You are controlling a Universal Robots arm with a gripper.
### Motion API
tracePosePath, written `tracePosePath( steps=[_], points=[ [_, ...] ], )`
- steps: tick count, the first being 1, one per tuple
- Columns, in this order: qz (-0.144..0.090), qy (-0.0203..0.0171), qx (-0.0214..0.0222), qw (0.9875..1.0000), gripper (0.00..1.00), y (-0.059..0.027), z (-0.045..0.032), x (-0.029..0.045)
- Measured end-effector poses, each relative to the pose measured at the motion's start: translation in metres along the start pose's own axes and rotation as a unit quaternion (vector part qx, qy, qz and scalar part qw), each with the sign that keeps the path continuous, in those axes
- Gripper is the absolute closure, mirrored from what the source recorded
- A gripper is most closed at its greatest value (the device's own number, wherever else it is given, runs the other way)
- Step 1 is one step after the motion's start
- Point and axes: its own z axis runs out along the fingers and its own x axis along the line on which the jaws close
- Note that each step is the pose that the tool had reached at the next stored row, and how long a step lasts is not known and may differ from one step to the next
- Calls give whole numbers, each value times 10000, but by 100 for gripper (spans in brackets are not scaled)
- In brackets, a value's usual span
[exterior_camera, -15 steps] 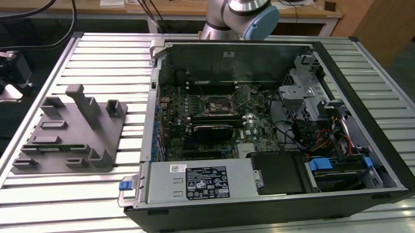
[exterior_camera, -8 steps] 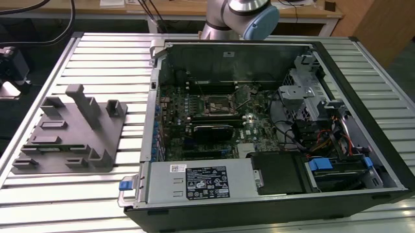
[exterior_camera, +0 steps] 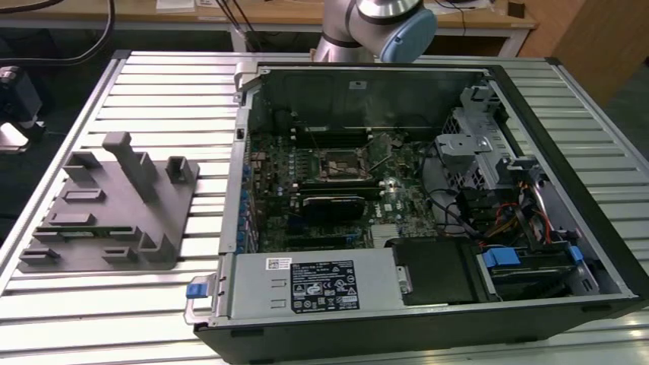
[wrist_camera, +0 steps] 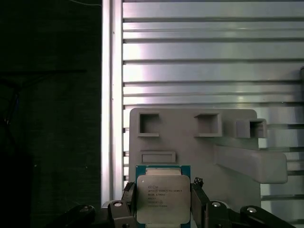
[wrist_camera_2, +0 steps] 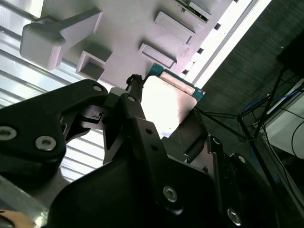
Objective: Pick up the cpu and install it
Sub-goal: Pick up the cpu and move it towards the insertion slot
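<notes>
Black hinged links of the claw (wrist_camera: 163, 197) lie closest in both wrist views. Its two fingers (wrist_camera: 198, 194) are pressed against opposite edges of the cpu (wrist_camera: 164, 199), a small flat square chip with a silvery-white metal lid and a green rim. The claw is thus pinching the cpu, whose lid faces both wrist cameras. Directly past the chip, under the claw, sits the grey plastic fixture plate (wrist_camera: 190, 137), with raised rectangular pockets and a tall angled post. One shallow rectangular recess of that plate appears just beyond the chip's far edge. The plate rests on the ribbed aluminium worktop (wrist_camera: 213, 47), and off to one side of the claw the worktop's edge gives way to dark floor (wrist_camera: 47, 118). Farther out, in the exterior view, the open black computer case (exterior_camera: 406, 342) lies on the same worktop just beside the fixture plate, on the exterior view's right of it. Its green motherboard is exposed, with the black-framed square socket (exterior_camera: 340, 163) near the middle. Behind the case's far wall rises the silver arm with its pale blue joint cap (exterior_camera: 411, 34).
</notes>
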Motion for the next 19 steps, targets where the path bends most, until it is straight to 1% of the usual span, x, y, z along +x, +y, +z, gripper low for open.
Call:
tracePosePath(
  steps=[19],
  points=[
    [0,1,-21,10000,45,26,-235,-4]
  ],
)
